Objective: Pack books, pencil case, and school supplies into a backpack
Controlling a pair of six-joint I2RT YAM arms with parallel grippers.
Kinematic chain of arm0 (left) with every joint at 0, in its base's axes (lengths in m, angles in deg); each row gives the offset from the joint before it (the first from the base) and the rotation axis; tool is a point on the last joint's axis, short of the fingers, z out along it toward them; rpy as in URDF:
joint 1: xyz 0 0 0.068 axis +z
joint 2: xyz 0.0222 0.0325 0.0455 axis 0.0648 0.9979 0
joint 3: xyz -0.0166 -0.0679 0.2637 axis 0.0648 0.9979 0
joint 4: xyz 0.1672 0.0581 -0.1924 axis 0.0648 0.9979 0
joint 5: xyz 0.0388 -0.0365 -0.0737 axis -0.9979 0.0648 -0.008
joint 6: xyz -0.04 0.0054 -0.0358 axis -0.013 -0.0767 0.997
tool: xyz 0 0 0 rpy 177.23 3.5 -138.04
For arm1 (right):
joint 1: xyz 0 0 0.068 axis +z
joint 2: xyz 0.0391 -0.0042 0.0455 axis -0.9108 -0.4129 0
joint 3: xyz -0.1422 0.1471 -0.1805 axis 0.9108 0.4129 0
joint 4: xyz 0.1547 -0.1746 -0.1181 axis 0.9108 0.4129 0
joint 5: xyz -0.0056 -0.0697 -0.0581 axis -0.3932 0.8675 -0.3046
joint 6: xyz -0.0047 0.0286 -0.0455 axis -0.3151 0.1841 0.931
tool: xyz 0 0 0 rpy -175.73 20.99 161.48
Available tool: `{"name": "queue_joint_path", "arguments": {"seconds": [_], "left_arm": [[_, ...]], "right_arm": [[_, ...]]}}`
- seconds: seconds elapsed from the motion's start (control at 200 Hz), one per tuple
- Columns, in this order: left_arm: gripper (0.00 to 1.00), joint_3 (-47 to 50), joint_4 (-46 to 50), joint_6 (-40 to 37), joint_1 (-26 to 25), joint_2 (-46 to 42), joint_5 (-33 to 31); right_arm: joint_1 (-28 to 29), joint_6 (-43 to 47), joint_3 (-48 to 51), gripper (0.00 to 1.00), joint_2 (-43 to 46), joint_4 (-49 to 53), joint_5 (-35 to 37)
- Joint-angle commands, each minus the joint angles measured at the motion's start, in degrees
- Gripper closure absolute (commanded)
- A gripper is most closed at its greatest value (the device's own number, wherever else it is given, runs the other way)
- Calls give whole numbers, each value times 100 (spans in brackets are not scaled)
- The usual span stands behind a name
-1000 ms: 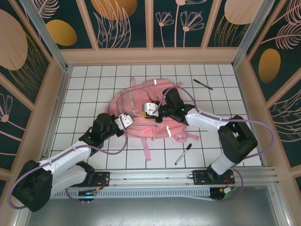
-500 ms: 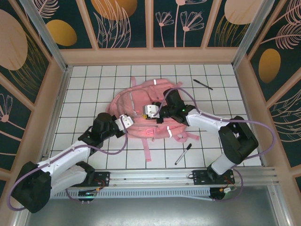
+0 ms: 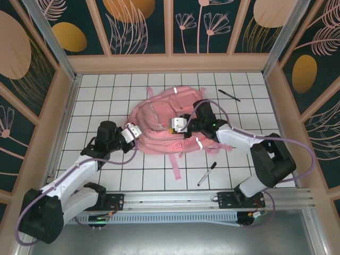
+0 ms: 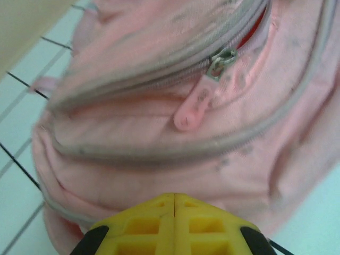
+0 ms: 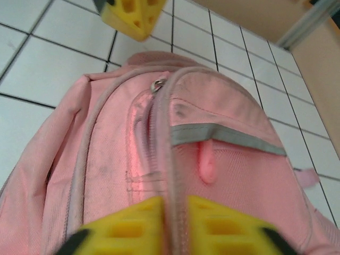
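Backpack [image 3: 156,119] has slid rightward; right hand's fingers are parted over its seam, left hand [image 3: 135,130] clenched beside it.

A soft pink backpack [image 3: 154,121] with silvery reflective strips lies flat at the middle of the white-tiled counter, one strap [image 3: 174,166] trailing toward the near edge. Its zipper slider [image 4: 220,56] carries a pink rubber pull, with a sliver of red showing in the gap beyond it. A slim black pen [image 3: 229,95] lies near the far right corner. A second pen with a whitish barrel [image 3: 206,173] lies tilted by the near edge, right of centre, apart from the bag.
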Motion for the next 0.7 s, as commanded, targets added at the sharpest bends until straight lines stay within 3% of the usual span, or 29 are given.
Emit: {"name": "queue_joint_path", "arguments": {"seconds": [0.0,0.045,0.185,0.255,0.31,0.696], "left_arm": [[100,-329,455,-3,10,187,697],[100,-407,458,64,10,218,866],[100,-405,308,-33,10,231,1181],[65,-348,129,79,10,141,1182],[54,-249,-53,78,9,75,1211],[53,-305,-382,-374,10,718,1109]], "right_arm": [[41,-249,129,46,134,-362,145],[128,-464,161,41,160,-520,97],[368,-726,110,39,84,-710,314],[463,-787,82,39,-40,-854,642],[537,-791,57,40,-129,-923,800],[807,-557,-46,42,-744,-732,1648]]}}
